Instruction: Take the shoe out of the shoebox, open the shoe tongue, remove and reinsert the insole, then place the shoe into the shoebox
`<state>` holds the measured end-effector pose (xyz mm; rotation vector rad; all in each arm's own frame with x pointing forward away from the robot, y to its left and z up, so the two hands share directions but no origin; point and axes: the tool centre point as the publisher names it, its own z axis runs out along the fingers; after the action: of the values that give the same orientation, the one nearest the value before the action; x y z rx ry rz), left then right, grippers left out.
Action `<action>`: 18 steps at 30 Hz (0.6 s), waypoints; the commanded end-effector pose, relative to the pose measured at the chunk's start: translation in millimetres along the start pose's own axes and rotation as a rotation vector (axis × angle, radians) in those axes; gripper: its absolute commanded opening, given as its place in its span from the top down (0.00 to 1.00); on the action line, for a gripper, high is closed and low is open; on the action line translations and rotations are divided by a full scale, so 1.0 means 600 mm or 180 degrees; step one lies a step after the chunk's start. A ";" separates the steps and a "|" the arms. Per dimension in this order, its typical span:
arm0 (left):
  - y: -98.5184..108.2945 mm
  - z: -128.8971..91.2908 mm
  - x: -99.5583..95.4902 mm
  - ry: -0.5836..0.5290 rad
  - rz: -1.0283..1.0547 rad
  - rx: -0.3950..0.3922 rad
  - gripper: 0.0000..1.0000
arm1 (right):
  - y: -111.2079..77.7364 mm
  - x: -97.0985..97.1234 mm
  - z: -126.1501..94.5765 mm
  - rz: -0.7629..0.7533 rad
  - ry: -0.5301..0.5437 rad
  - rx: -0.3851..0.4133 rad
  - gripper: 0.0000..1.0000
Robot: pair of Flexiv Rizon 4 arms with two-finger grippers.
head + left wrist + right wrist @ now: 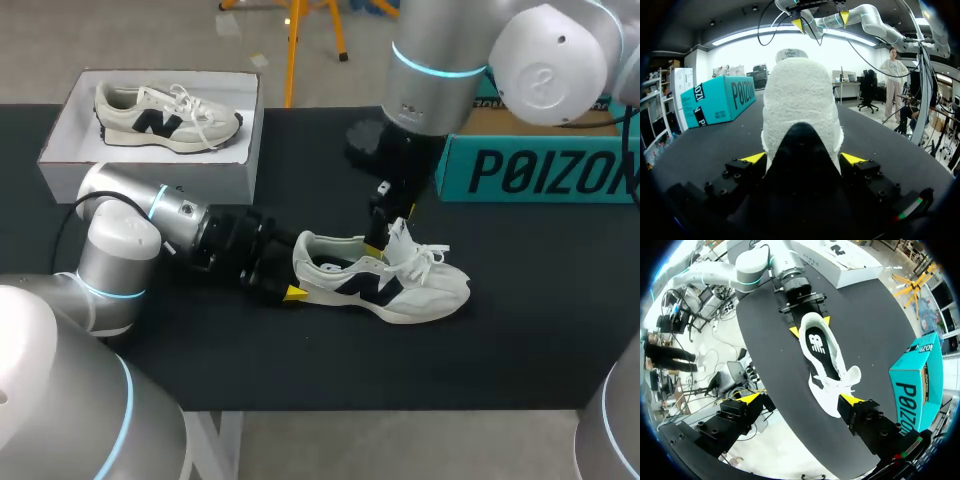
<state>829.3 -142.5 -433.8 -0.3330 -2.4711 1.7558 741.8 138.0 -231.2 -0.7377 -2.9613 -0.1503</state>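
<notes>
A white sneaker with black markings point(385, 283) lies on its sole on the black table, toe to the right. My left gripper point(292, 270) is at its heel. In the left wrist view the heel point(801, 95) fills the gap between both yellow tips, so the left gripper point(803, 159) is shut on the shoe. My right gripper point(385, 228) hangs over the tongue and laces, open and holding nothing. From the right wrist view the right gripper point(801, 399) stands well above the shoe point(827, 367), and the insole point(816, 342) lies inside it. The white shoebox point(60, 150) is at the back left.
A second matching sneaker point(165, 118) lies inside the white shoebox. A teal box point(540, 170) stands at the back right of the table, close behind my right arm. Bare black tabletop lies in front of the shoe up to the near edge.
</notes>
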 end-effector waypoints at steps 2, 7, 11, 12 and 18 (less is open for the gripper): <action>0.002 0.002 -0.002 0.0013 -0.0003 -0.0004 1.00 | 0.045 -0.001 0.025 -0.1854 0.0260 0.0209 1.00; 0.002 0.002 -0.002 0.0013 -0.0003 -0.0004 1.00 | 0.072 0.000 0.054 -0.1671 0.0200 0.0401 1.00; 0.002 0.002 -0.002 0.0013 -0.0003 -0.0004 1.00 | 0.078 -0.013 0.077 -0.1675 0.0237 0.0266 1.00; 0.002 0.002 -0.002 0.0013 -0.0003 -0.0004 1.00 | 0.081 -0.015 0.083 -0.1688 0.0232 0.0272 1.00; 0.002 0.002 -0.002 0.0013 -0.0003 -0.0004 1.00 | 0.100 -0.030 0.115 -0.1683 0.0192 0.0319 1.00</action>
<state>829.3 -142.5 -433.8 -0.3330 -2.4710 1.7559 775.0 179.1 -286.7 0.0758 -3.0099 -0.1019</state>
